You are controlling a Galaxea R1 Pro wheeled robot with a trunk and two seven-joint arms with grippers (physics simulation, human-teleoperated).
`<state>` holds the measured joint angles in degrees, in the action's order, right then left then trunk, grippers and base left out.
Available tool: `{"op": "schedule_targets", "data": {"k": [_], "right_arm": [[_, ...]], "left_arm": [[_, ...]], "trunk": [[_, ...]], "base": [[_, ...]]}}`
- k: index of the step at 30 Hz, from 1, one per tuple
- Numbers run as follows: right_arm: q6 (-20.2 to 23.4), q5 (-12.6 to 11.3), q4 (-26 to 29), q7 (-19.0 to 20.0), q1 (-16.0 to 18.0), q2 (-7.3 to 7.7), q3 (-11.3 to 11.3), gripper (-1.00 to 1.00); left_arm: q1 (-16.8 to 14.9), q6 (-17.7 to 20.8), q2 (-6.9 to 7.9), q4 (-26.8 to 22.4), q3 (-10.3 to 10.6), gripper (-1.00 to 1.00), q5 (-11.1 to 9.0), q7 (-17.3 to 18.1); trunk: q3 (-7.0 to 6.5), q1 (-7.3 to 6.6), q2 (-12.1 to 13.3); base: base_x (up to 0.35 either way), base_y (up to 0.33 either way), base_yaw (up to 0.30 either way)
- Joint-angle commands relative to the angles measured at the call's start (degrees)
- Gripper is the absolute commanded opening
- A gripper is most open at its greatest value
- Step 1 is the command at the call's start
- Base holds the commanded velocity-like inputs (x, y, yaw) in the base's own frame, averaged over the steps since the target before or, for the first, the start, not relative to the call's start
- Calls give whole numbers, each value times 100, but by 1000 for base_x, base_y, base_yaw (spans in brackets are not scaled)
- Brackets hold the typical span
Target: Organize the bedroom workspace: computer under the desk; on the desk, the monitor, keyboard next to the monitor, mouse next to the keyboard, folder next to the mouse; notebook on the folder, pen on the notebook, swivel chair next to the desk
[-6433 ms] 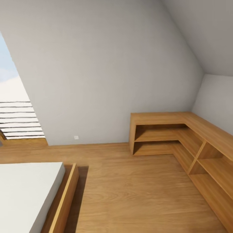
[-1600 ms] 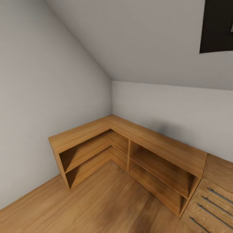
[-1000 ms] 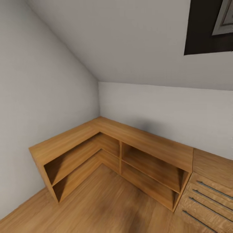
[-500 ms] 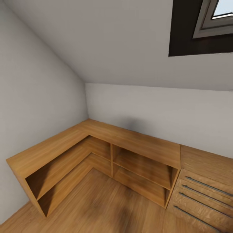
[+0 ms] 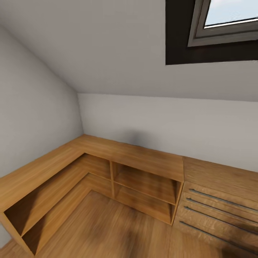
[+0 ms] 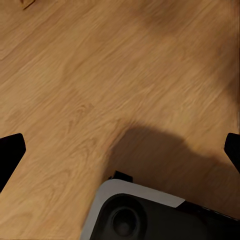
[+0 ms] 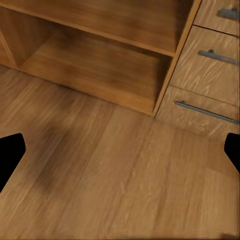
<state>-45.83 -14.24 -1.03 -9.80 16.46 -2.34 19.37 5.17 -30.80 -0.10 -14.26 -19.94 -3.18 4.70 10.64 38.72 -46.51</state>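
A low corner shelf unit (image 5: pixel 107 157), a drawer chest (image 5: pixel 218 208) and a skylight (image 5: pixel 229 18) are faced. Both the left gripper (image 6: pixel 120 150) and right gripper (image 7: pixel 120 150) are spread and empty. No desk items are seen; every step is judged outstanding.

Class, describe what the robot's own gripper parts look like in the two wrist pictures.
Each wrist view shows black fingertips at both picture edges: left gripper, right gripper. They look flat, dark and unmarked. No cables or markings are visible on them.
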Motion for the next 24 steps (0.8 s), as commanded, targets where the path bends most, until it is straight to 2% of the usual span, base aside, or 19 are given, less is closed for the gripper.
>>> {"op": "schedule_targets", "data": {"k": [1, 17, 24], "right_arm": [[-19, -35, -11, -22, 7, -3, 49, 100], [-22, -35, -11, -22, 7, -3, 49, 100], [-22, -35, -11, -22, 7, -3, 49, 100]], "left_arm": [[2, -1, -1, -8, -18, 100, -34, 49], [2, 21, 1, 1, -16, 100, -34, 49], [2, 14, 1, 2, -16, 100, -34, 57]], "trunk": [[3, 1, -6], [-56, 1, -6], [-86, 1, -6]], "base": [[0, 0, -258], [5, 0, -258], [225, 76, -258]]}}
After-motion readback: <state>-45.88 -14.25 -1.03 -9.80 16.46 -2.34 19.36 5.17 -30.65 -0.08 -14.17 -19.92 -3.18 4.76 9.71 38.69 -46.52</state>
